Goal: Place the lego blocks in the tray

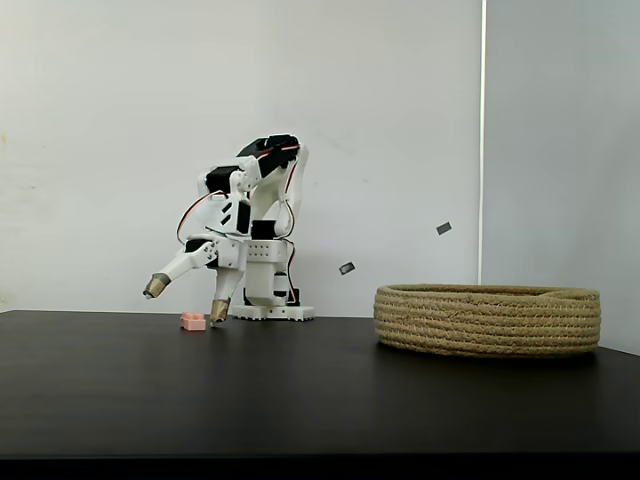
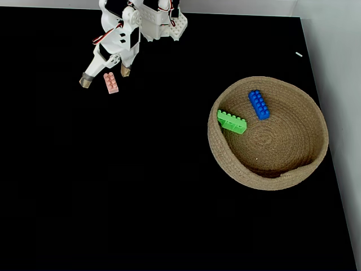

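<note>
- Everything is placed relative to the basket tray (image 2: 316,113), which sits on the right side of the black table (image 2: 141,197) in both fixed views.
- Far to the tray's left, near the arm's base (image 2: 163,25), the gripper (image 2: 104,78) is seen lowered to the tabletop with its jaws spread wide apart, nothing held.
- The pink brick (image 2: 111,83) lies flat on the table between the two fingertips (image 1: 219,312), well apart from the tray. In the side-on fixed view, the pink brick (image 1: 193,321) looks to be just beside the lower fingertip, though contact can't be confirmed.
- Inside the tray, the green brick (image 2: 232,122) is leaned against the left inner wall, and the blue brick (image 2: 259,104) is resting just right of it, toward the back.
- So two bricks look done, and the grasp on the last one seems to be the step in hand.
- Next, the jaws would need to be closed squarely on the pink brick, then it'd have to be lifted high enough to clear the tray's rim.
</note>
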